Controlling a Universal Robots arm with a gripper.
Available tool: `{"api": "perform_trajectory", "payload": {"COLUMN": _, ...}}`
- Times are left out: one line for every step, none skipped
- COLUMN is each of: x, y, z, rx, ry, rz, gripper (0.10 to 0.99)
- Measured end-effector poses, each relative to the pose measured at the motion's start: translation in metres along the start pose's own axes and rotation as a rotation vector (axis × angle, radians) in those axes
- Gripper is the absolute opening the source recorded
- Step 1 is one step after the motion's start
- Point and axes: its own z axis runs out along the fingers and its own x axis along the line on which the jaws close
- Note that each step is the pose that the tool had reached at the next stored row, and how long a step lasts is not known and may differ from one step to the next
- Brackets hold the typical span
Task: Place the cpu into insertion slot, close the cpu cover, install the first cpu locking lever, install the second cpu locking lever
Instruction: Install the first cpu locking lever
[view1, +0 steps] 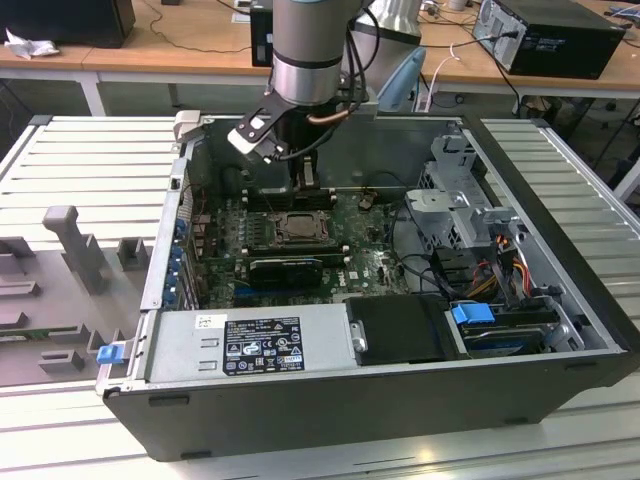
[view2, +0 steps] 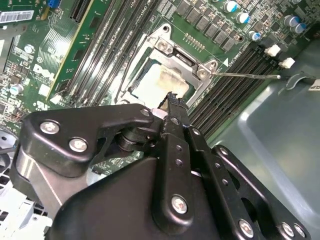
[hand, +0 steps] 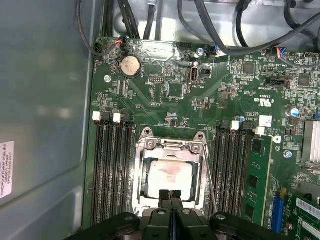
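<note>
Cpu (hand: 170, 176) in insertion slot (hand: 170, 146)

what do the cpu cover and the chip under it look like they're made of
The thin, silvery-grey, square-framed cpu cover looks like bare stamped metal, going by its dull sheen. The small pale square cpu shows a matte silvery-beige face, probably a metal lid, though it is smudged.

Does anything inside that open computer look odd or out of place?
Two things. The cpu has a blotchy smear across its pale face, like leftover residue. And a thin wire lever sticks out sideways over the memory slots instead of lying tucked along the cpu cover.
</note>
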Motion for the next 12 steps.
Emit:
{"api": "perform_trajectory", "payload": {"x": 0.0, "y": 0.0, "z": -0.0013, "rx": 0.0, "ry": 0.0, "rz": 0.0, "gripper": 0.106}}
{"api": "perform_trajectory", "payload": {"x": 0.0001, "y": 0.0, "z": -0.0037, "rx": 0.0, "ry": -0.0006, "rz": 0.0, "gripper": 0.106}}
{"api": "perform_trajectory", "payload": {"x": 0.0002, "y": 0.0, "z": -0.0054, "rx": 0.0, "ry": -0.0008, "rz": 0.0, "gripper": 0.106}}
{"api": "perform_trajectory", "payload": {"x": 0.0002, "y": 0.0, "z": -0.0078, "rx": 0.0, "ry": -0.0009, "rz": 0.0, "gripper": 0.106}}
{"api": "perform_trajectory", "payload": {"x": 0.0003, "y": 0.0, "z": -0.0107, "rx": 0.0, "ry": -0.0013, "rz": 0.0, "gripper": 0.106}}
{"api": "perform_trajectory", "payload": {"x": 0.0004, "y": -0.0001, "z": -0.0129, "rx": 0.0, "ry": -0.0015, "rz": 0.0, "gripper": 0.106}}
{"api": "perform_trajectory", "payload": {"x": 0.0004, "y": -0.0001, "z": -0.0147, "rx": 0.0, "ry": -0.0017, "rz": 0.0, "gripper": 0.106}}
{"api": "perform_trajectory", "payload": {"x": 0.0005, "y": -0.0001, "z": -0.0166, "rx": 0.0, "ry": -0.0022, "rz": 0.0, "gripper": 0.106}}
{"api": "perform_trajectory", "payload": {"x": 0.0005, "y": -0.0001, "z": -0.0175, "rx": 0.0, "ry": -0.0036, "rz": -0.001, "gripper": 0.106}}
{"api": "perform_trajectory", "payload": {"x": 0.0006, "y": -0.0001, "z": -0.0174, "rx": 0.0, "ry": -0.0054, "rz": -0.008, "gripper": 0.106}}
{"api": "perform_trajectory", "payload": {"x": 0.0005, "y": -0.0001, "z": -0.0175, "rx": 0.001, "ry": -0.0067, "rz": -0.022, "gripper": 0.106}}
{"api": "perform_trajectory", "payload": {"x": 0.0005, "y": -0.0001, "z": -0.0176, "rx": 0.002, "ry": -0.0076, "rz": -0.049, "gripper": 0.106}}
